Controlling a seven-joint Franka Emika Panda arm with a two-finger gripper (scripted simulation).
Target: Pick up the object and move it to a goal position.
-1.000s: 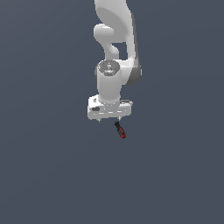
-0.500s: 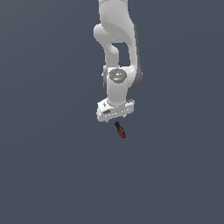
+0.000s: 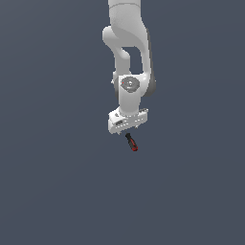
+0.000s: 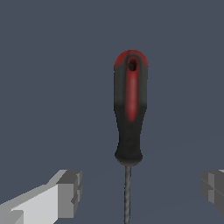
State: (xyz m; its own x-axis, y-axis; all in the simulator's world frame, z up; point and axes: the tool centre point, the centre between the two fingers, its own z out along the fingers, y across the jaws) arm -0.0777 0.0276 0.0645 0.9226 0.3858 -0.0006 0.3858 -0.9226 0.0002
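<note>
- Exterior view: one white Panda arm (image 3: 127, 43) comes down from the top of frame, wrist pointing down, with the hand (image 3: 128, 132) at its lower end.
- One screwdriver (image 3: 131, 142) on the dark grey tabletop (image 3: 57, 182), just below the hand in the picture. It looks tiny against the hand's body.
- Its long axis runs diagonally: the black part is nearest the hand, the red end points down and toward the exterior view's right.
- Finger spacing and any contact with the tool are too small to read in this view.
- Wrist view: same single screwdriver (image 4: 129, 109), seen lengthwise. Black handle with a red stripe and a red cap that has a small hole in it; a thin grey shaft leaves the handle's narrow end and runs toward the hand, handle end pointing away from it.
- Two grey fingertips (image 4: 70, 193) visible, one on each side of the shaft, spread wide, neither touching it. Hand is open, holding nothing.
- The shaft sits roughly midway between the two fingertips.
</note>
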